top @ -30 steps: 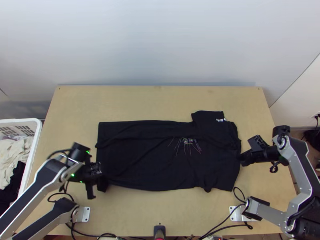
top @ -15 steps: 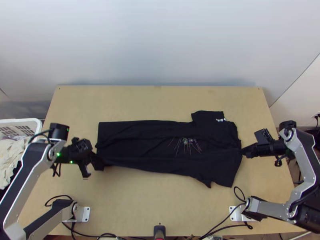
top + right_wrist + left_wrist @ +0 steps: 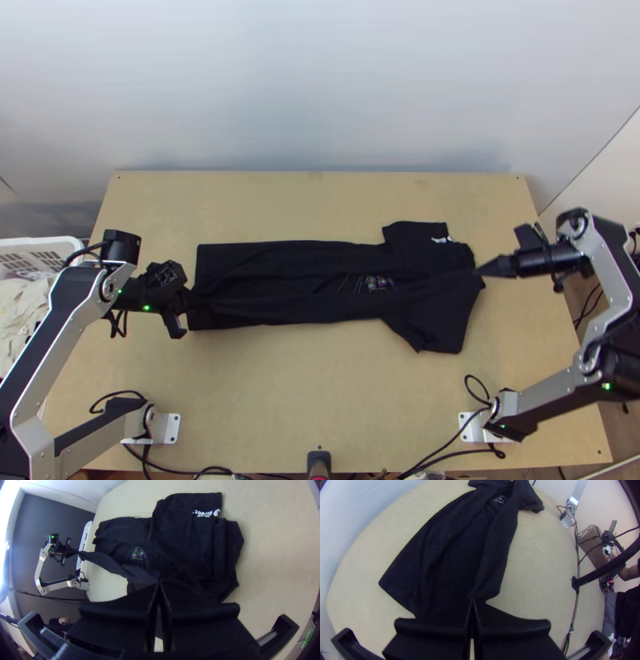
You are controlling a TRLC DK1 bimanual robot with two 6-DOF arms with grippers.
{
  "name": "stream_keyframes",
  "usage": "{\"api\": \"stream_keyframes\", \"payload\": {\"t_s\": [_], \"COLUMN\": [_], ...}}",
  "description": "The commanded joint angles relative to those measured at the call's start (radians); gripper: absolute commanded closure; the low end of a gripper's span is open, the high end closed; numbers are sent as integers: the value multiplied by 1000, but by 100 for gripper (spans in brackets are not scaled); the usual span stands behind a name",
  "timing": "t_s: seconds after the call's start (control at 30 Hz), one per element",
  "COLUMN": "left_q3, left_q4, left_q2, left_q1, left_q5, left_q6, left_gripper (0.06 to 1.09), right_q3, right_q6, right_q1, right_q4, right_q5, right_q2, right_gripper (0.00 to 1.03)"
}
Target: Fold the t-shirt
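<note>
T-shirt (image 3: 296,284), black, found lying lengthwise between the left and right edges of the table (image 3: 320,384), left gripper (image 3: 187,301) clamped on its hem end, right gripper (image 3: 482,270) clamped on its collar end.

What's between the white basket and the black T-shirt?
In the top view, the left arm, with its gripper at the T-shirt's end, and bare table lie between the basket and shirt.
</note>
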Motion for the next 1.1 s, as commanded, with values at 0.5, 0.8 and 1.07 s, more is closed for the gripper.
{"api": "stream_keyframes", "payload": {"t_s": [0.5, 0.8, 1.07], "left_q3": [12, 21, 79], "left_q4": [130, 185, 225], "left_q2": [157, 252, 330], "left_q1": [80, 66, 65], "left_q5": [-9, -12, -20], "left_q6": [4, -30, -65], "left_gripper": [105, 105, 105], "right_q3": [355, 370, 325], "right_q6": [189, 215, 212], "right_q1": [24, 51, 39], "right_q4": [-36, 15, 35], "right_q5": [-137, -157, -154], "right_q2": [296, 364, 431], "right_gripper": [100, 100, 100]}}
